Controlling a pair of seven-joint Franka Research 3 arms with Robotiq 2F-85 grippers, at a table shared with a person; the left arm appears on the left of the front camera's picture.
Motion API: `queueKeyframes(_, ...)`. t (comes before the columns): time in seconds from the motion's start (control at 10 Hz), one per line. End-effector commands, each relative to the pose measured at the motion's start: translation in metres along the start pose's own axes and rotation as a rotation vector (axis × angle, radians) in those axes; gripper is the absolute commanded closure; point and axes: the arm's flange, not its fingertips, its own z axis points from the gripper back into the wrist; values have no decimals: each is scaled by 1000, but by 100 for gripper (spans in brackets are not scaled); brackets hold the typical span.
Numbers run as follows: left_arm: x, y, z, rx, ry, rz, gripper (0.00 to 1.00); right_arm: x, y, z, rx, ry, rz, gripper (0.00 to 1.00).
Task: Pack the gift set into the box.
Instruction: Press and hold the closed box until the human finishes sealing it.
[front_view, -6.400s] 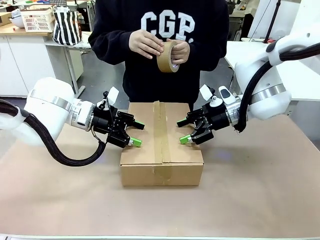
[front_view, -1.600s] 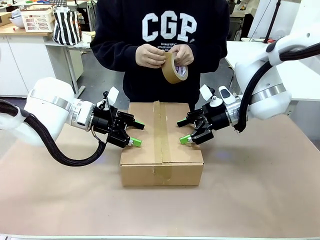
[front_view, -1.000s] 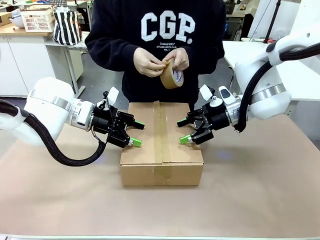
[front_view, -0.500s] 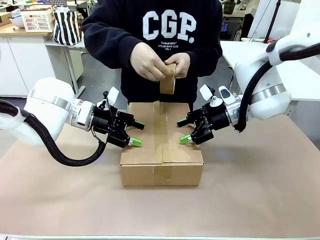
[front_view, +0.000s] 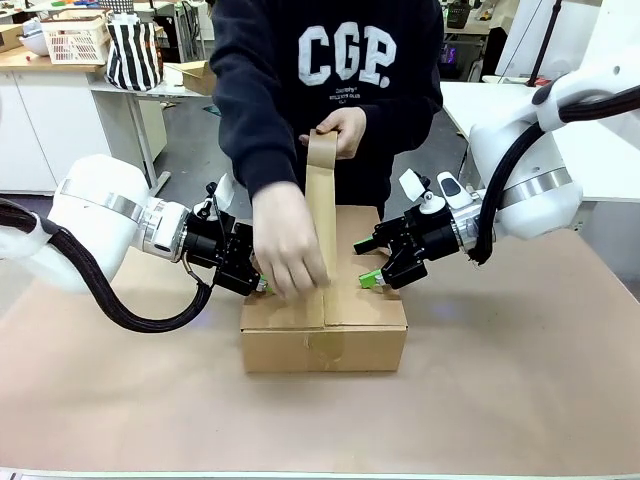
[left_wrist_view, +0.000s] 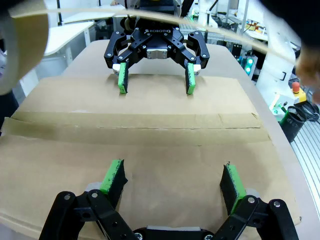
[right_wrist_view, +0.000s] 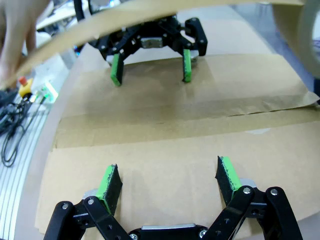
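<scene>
The box lies closed in mid-table, an old brown tape strip running along its seam. The gift set is hidden. A person's hand pulls the end of a fresh tape strip through the air toward the box's near edge, while the other hand holds the tape roll up behind it. My left gripper is open, its pads on the left flap, partly behind that hand. My right gripper is open on the right flap. Each wrist view looks past its own open gripper at the other one.
Brown paper covers the table. At the back left stand a white basket, a striped bag and a small carton. The stretched tape crosses the top of the wrist views.
The person stopped picking at the roll with both hands, leaned in and pulled a strip down over the box toward its near edge. Neither arm has moved.
</scene>
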Motion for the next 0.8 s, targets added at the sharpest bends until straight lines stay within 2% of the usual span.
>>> queueKeyframes(0.0, -2, -1, 1, -14, 3, -1, 0, -1, 0, 0, -4, 2, -6, 0)
queueKeyframes(0.7, -2, -1, 1, -14, 3, -1, 0, -1, 0, 0, -4, 2, -6, 0)
